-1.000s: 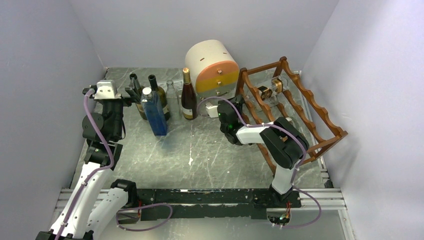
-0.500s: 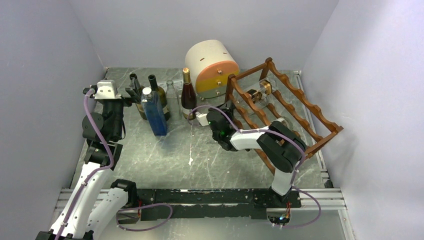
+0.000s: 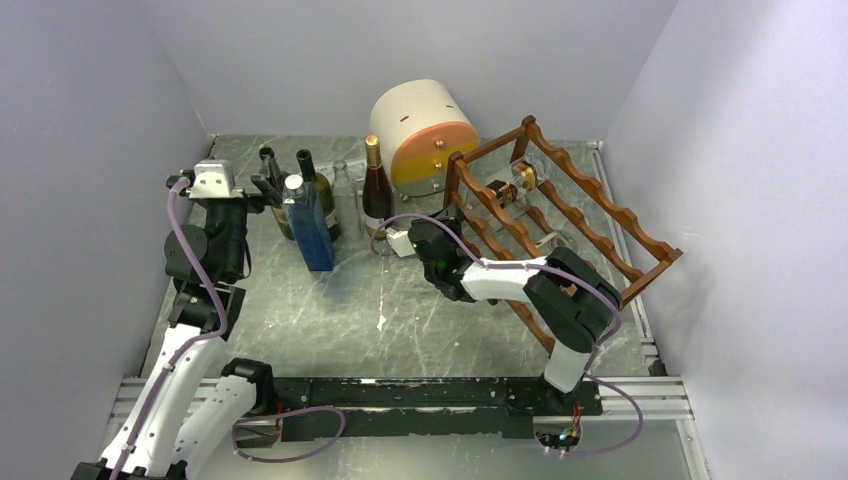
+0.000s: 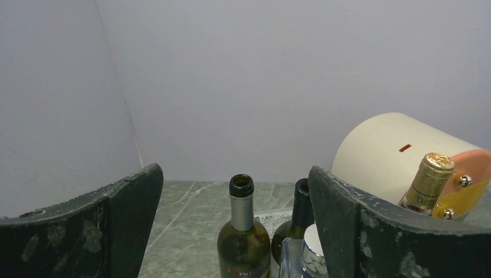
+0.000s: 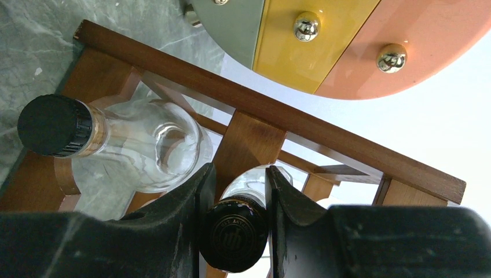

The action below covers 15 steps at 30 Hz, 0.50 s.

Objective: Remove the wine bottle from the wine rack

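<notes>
The reddish-brown wine rack (image 3: 490, 150) stands skewed at the right of the table. In the right wrist view (image 5: 255, 110) its frame crosses the picture. My right gripper (image 3: 455, 232) (image 5: 237, 226) is shut on the black cap of a clear wine bottle (image 5: 234, 234) that lies in the rack's lower tier. A second clear bottle with a black cap (image 5: 139, 145) lies in the rack beside it. My left gripper (image 3: 265, 185) (image 4: 234, 231) is open and empty, level with the necks of the standing bottles at the back left.
Standing bottles are grouped at the back left: a green one (image 4: 243, 243), a dark one (image 4: 300, 208), a blue one (image 3: 310, 225) and a brown gold-topped one (image 3: 376, 195). A round cream-and-orange drawer box (image 3: 425, 130) stands just behind the rack. Walls close off three sides.
My right gripper has moved left while shut on the bottle cap. The rack has slid and turned left with it, toward the drawer box. The left arm has not moved.
</notes>
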Each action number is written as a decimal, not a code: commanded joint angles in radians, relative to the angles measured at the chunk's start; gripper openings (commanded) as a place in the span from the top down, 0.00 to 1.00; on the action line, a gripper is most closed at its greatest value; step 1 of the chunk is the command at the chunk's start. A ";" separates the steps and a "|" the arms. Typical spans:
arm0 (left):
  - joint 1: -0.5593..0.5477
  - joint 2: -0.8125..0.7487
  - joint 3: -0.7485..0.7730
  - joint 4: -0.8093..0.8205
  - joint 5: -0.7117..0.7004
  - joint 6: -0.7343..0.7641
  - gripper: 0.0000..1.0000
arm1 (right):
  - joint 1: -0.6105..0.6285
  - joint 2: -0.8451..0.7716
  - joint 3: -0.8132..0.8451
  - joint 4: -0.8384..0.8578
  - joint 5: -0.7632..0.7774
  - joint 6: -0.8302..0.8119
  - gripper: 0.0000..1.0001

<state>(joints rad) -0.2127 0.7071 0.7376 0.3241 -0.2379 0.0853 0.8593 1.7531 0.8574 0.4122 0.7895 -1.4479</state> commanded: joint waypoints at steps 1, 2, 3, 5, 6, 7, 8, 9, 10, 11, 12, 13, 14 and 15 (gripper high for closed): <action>0.012 -0.002 0.001 0.011 0.022 -0.011 0.01 | 0.050 0.054 -0.043 -0.185 -0.152 0.190 1.00; 0.011 -0.001 0.005 0.007 0.027 -0.013 0.01 | 0.050 0.038 -0.039 -0.193 -0.170 0.213 1.00; 0.012 -0.002 0.011 0.000 0.037 -0.015 0.01 | 0.049 0.023 -0.040 -0.194 -0.183 0.223 1.00; 0.010 -0.004 0.027 -0.018 0.085 -0.026 0.01 | 0.050 0.006 -0.050 -0.194 -0.199 0.220 1.00; 0.008 -0.006 0.039 -0.029 0.125 -0.032 0.01 | 0.049 0.012 -0.052 -0.191 -0.200 0.214 1.00; 0.004 -0.006 0.059 -0.041 0.174 -0.034 0.03 | 0.047 0.018 -0.053 -0.189 -0.187 0.206 1.00; -0.002 -0.003 0.080 -0.054 0.229 -0.035 0.06 | 0.047 0.020 -0.056 -0.186 -0.180 0.201 1.00; -0.009 0.005 0.115 -0.076 0.284 -0.046 0.07 | 0.047 0.017 -0.061 -0.180 -0.179 0.199 1.00; -0.013 0.019 0.154 -0.110 0.350 -0.060 0.08 | 0.046 0.011 -0.065 -0.177 -0.184 0.207 1.00; -0.014 0.037 0.202 -0.146 0.411 -0.079 0.09 | 0.046 0.005 -0.069 -0.173 -0.186 0.213 1.00; -0.014 0.060 0.248 -0.190 0.471 -0.098 0.07 | 0.046 0.001 -0.074 -0.168 -0.186 0.218 1.00; -0.016 0.082 0.289 -0.227 0.513 -0.120 0.06 | 0.045 -0.001 -0.080 -0.160 -0.186 0.220 1.00; -0.018 0.105 0.331 -0.257 0.546 -0.140 0.05 | 0.045 -0.003 -0.087 -0.151 -0.186 0.223 1.00; -0.022 0.127 0.362 -0.272 0.577 -0.163 0.06 | 0.044 -0.005 -0.093 -0.142 -0.186 0.227 1.00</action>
<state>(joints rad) -0.2249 0.7837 0.9630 0.1593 0.0990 0.0147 0.8661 1.7164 0.8394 0.3862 0.7444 -1.4055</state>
